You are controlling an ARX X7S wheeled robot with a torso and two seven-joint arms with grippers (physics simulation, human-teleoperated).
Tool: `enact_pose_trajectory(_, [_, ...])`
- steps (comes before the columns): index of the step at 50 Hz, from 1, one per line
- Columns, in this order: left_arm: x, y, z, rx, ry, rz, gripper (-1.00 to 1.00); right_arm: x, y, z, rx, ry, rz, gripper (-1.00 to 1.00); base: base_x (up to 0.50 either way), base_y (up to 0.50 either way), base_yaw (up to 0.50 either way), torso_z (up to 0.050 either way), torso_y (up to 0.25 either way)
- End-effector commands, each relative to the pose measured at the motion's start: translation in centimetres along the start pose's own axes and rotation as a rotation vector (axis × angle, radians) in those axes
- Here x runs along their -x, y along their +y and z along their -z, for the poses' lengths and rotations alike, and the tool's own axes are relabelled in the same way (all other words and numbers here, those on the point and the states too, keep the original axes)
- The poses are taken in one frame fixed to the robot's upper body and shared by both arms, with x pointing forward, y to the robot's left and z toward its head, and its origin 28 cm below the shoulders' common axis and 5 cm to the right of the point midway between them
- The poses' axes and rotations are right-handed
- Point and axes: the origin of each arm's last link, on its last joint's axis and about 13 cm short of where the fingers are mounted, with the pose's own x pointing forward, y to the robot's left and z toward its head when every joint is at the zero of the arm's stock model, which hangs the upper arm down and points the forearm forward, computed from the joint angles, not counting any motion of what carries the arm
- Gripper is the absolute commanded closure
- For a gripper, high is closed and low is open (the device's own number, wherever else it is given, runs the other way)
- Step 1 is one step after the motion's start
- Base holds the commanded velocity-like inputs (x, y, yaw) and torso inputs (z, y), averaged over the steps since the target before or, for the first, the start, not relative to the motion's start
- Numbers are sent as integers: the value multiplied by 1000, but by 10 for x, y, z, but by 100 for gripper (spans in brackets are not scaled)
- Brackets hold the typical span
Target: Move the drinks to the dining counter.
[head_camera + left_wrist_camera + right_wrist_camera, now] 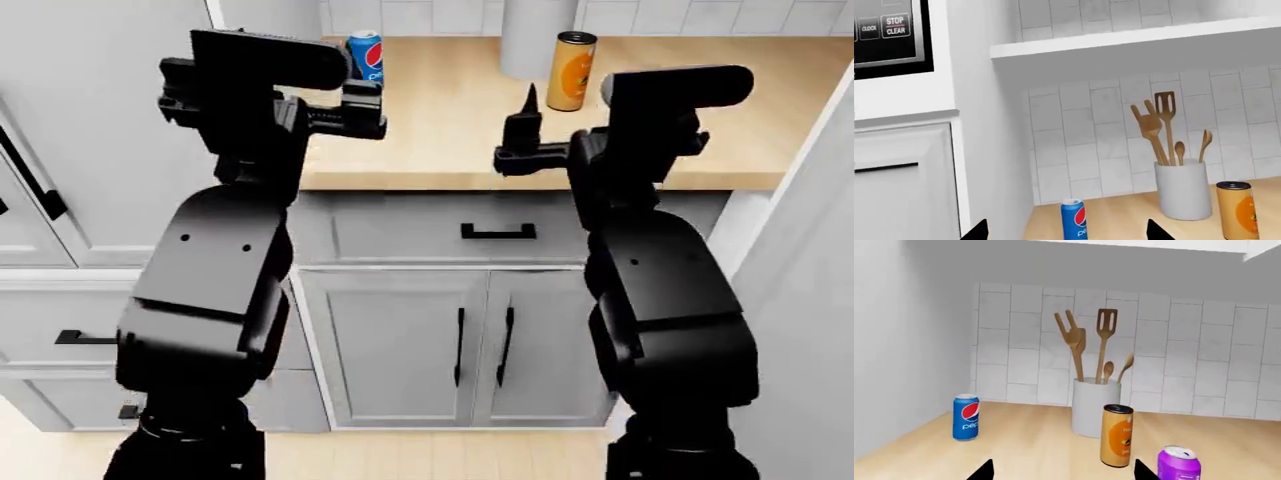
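Three drinks stand on the tan worktop (441, 120): a blue Pepsi can (364, 55) by the left wall, an orange can (574, 70) beside the crock, and a slim purple can (1179, 464) nearer the front. In the head view the purple can is hidden. My left gripper (367, 110) hovers open over the worktop's front left, in line with the Pepsi can (1074, 219) and short of it. My right gripper (523, 135) is open and empty too, in front of the orange can (1117, 436). The dining counter is out of view.
A white crock (1095, 407) of wooden utensils stands against the tiled back wall. A tall white cabinet (981, 125) with a microwave (887, 35) bounds the worktop's left side, and a shelf (1134, 42) hangs above. Grey drawers and doors (454, 330) lie below.
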Motion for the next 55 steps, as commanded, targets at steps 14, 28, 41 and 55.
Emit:
enact_pose_trajectory(14, [-38, 2, -127, 27, -175, 33, -100, -30, 6, -123, 34, -165, -116, -100, 403, -229, 0, 0, 0])
enact_pose_trajectory(28, [-37, 6, -112, 24, -150, 24, -100, -26, 9, -122, 92, -156, -152, -100, 500, -268, 0, 0, 0])
enact_pose_trajectory(41, [-35, 10, -112, 26, -148, 21, -100, -24, 10, -125, 82, -154, -161, -100, 434, -64, 0, 0, 0])
enact_pose_trajectory(55, [-33, 10, -117, 47, -151, 32, -100, -21, 6, -135, 37, -190, -143, -100, 243, -74, 0, 0, 1])
